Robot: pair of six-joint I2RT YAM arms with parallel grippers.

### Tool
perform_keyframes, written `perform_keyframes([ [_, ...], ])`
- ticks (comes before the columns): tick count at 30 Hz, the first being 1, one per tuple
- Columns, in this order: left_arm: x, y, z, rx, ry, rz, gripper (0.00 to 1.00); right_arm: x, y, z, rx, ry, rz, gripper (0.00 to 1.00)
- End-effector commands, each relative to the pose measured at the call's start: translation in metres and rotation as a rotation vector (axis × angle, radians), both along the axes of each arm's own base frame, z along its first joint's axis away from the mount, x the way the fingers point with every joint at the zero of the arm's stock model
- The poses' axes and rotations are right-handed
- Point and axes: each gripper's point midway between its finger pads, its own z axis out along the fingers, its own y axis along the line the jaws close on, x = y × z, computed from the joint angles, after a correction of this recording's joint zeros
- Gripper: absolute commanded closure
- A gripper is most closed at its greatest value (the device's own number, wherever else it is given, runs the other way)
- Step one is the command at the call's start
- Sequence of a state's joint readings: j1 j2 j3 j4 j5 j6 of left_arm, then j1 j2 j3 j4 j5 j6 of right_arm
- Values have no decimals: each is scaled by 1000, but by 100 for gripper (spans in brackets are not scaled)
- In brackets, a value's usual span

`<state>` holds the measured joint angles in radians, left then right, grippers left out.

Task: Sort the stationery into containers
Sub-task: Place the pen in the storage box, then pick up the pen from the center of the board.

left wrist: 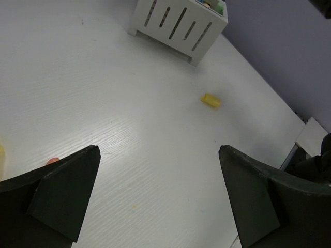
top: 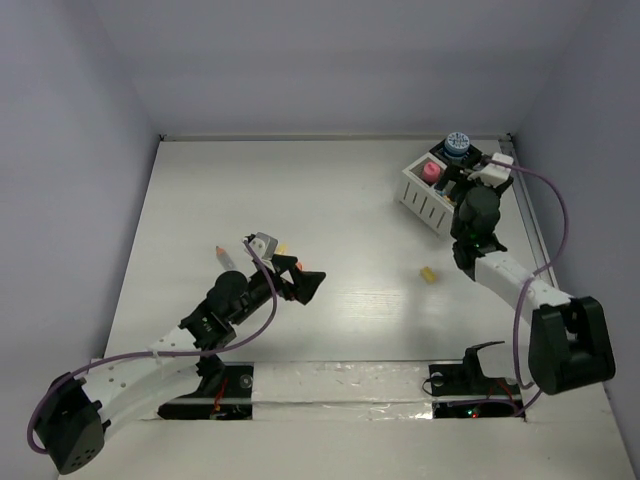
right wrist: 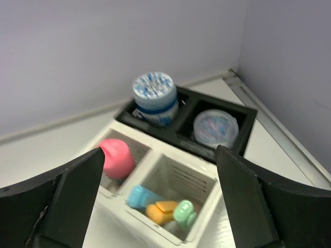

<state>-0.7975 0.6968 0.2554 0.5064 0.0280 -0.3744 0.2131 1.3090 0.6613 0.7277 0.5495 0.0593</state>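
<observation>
The white slatted box (top: pixel 424 196) joins a black tray section (top: pixel 478 156) at the back right. My right gripper (top: pixel 458 183) hovers over it, open and empty (right wrist: pixel 160 155). Below it one white compartment holds a pale-blue stick (right wrist: pixel 138 196), an orange stick (right wrist: pixel 161 211) and a green stick (right wrist: pixel 183 213). A pink-capped bottle (right wrist: pixel 117 157) stands in the neighbouring compartment. A blue-patterned pot and a clear pot sit in the black tray. A yellow stick (top: pixel 429 274) lies on the table. My left gripper (top: pixel 300 277) is open and empty (left wrist: pixel 159 155) above the table, left of the yellow stick (left wrist: pixel 211 100).
An orange-tipped stick (top: pixel 224 256) and a small yellow piece (top: pixel 281 248) lie by the left arm. A separate orange piece (left wrist: pixel 53 161) shows beside my left finger. Walls close the table at the back and both sides. The box (left wrist: pixel 178 20) shows at the top of the left wrist view.
</observation>
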Motion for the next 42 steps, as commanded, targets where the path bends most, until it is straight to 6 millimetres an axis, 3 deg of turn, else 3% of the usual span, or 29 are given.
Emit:
perform_keyframes([
  [1, 1, -1, 21, -57, -53, 2, 1, -10, 11, 45, 107, -35, 56, 5],
  [2, 0, 0, 21, -59, -51, 3, 1, -14, 19, 35, 150, 25, 98, 5],
  [3, 0, 1, 23, -63, -58, 9, 1, -20, 24, 40, 172, 31, 130, 6],
  [4, 0, 3, 24, -66, -57, 16, 1, -26, 32, 25, 211, 94, 168, 10],
  [6, 5, 9, 24, -73, -53, 62, 1, -34, 65, 9, 244, 166, 325, 18],
  [11, 15, 21, 17, -79, 1, 159, 1, -53, 151, -34, 292, 370, 566, 65],
  [12, 15, 22, 16, -80, 19, 169, 1, -56, 179, -28, 293, 377, 638, 73],
  [13, 16, 21, 27, -113, 35, 180, 1, -58, 197, -30, 293, 404, 688, 73],
  [14, 15, 22, 28, -106, 62, 183, 1, -57, 217, -49, 296, 471, 729, 73],
  [15, 13, 23, 50, -150, 44, 180, 1, -54, 237, -36, 295, 460, 772, 71],
  [17, 9, 28, 65, -193, 48, 188, 1, -68, 286, -41, 260, 495, 885, 68],
  [18, 4, 34, 86, -244, 19, 190, 1, -68, 304, -63, 238, 552, 907, 65],
  [19, 4, 39, 93, -263, 13, 208, 1, -72, 330, -52, 229, 541, 959, 64],
  [20, 2, 43, 96, -265, 23, 216, 1, -74, 345, -55, 235, 554, 990, 63],
  [21, -2, 50, 114, -300, -1, 224, 1, -77, 362, -79, 226, 614, 1020, 60],
  [22, -4, 54, 121, -309, -7, 234, 1, -79, 375, -84, 220, 633, 1045, 58],
  [23, -6, 58, 121, -295, 0, 240, 1, -84, 396, -75, 201, 623, 1073, 56],
  [24, -9, 64, 136, -313, -18, 249, 1, -85, 407, -79, 193, 632, 1082, 55],
  [25, -8, 69, 138, -303, -21, 273, 1, -86, 417, -101, 172, 687, 1082, 53],
  [26, -7, 75, 129, -249, 3, 302, 1, -86, 428, -96, 170, 699, 1088, 51],
  [27, -8, 84, 141, -234, -6, 332, 1, -91, 440, -100, 151, 706, 1090, 48],
  [28, -5, 92, 142, -217, -1, 378, 1, -91, 442, -123, 119, 760, 1063, 47],
  [29, -7, 97, 144, -193, 1, 390, 1, -93, 454, -132, 101, 787, 1064, 45],
  [30, -9, 99, 147, -190, -1, 390, 1, -89, 459, -121, 109, 761, 1068, 45],
  [31, -10, 101, 149, -191, -3, 395, 1, -94, 465, -125, 99, 774, 1072, 45],
  [32, -11, 103, 148, -183, 0, 397, 1, -93, 465, -144, 79, 819, 1051, 44],
  [33, -12, 106, 153, -189, -7, 401, 1, -90, 471, -139, 73, 805, 1042, 43],
  [36, -13, 111, 150, -176, -11, 415, 1, -89, 470, -161, 37, 850, 982, 43],
  [42, -16, 108, 146, -166, -17, 390, 1, -88, 470, -178, 0, 886, 909, 41],
])
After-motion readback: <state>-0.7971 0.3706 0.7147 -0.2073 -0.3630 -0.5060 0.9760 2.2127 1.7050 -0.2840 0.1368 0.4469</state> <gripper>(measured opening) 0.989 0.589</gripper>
